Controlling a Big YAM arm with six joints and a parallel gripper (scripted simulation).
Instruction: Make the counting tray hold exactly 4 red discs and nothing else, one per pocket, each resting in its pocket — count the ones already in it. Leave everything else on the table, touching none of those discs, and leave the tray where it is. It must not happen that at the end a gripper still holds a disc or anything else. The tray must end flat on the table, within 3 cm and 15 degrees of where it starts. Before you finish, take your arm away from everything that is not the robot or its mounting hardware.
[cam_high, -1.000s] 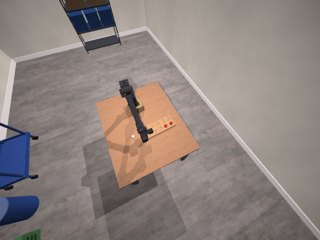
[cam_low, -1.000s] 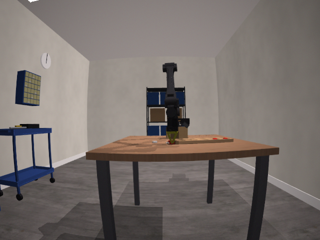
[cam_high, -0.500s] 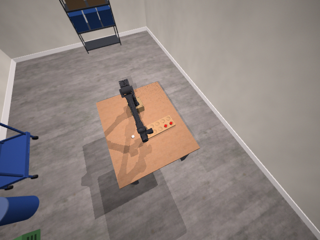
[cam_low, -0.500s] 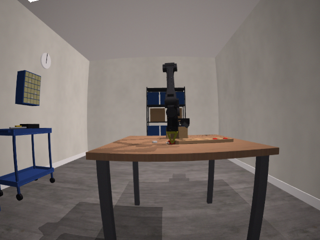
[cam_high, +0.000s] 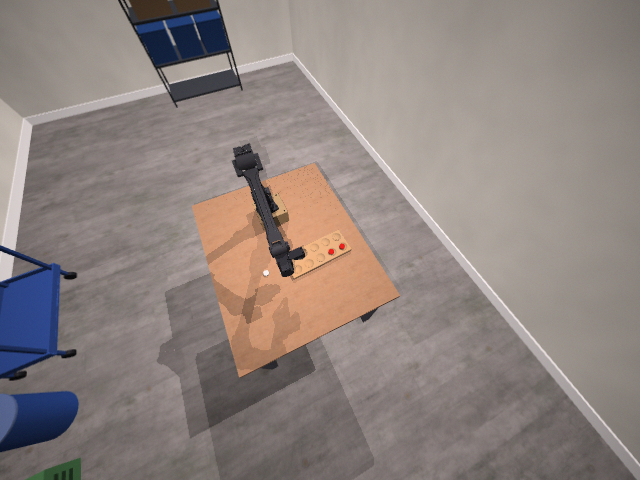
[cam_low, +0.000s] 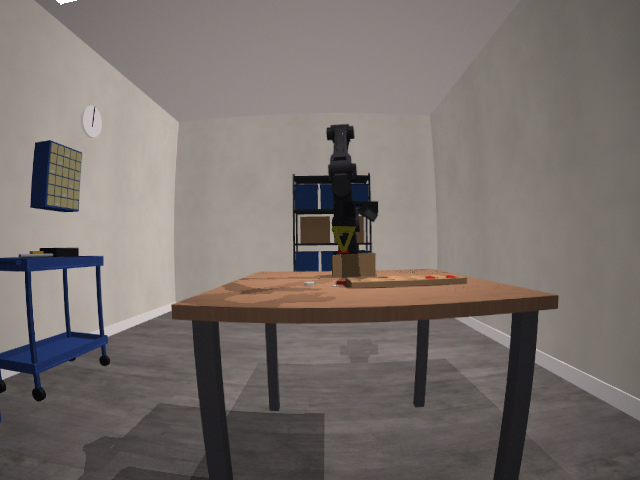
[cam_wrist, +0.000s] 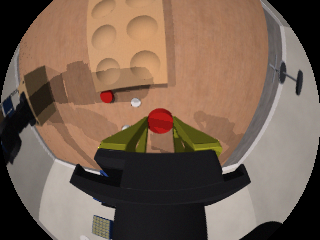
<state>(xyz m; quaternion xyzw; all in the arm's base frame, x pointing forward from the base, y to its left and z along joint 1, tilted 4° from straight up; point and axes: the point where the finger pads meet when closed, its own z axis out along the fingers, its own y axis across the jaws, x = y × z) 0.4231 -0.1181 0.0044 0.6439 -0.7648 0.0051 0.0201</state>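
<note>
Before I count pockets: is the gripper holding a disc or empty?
Holding one. In the wrist view a red disc sits pinched between the gripper fingers, lifted above the table, short of the tray.

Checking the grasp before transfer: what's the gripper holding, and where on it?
A red disc, pinched by its rim at opposite sides between the gripper fingertips, lifted above the table.
</note>
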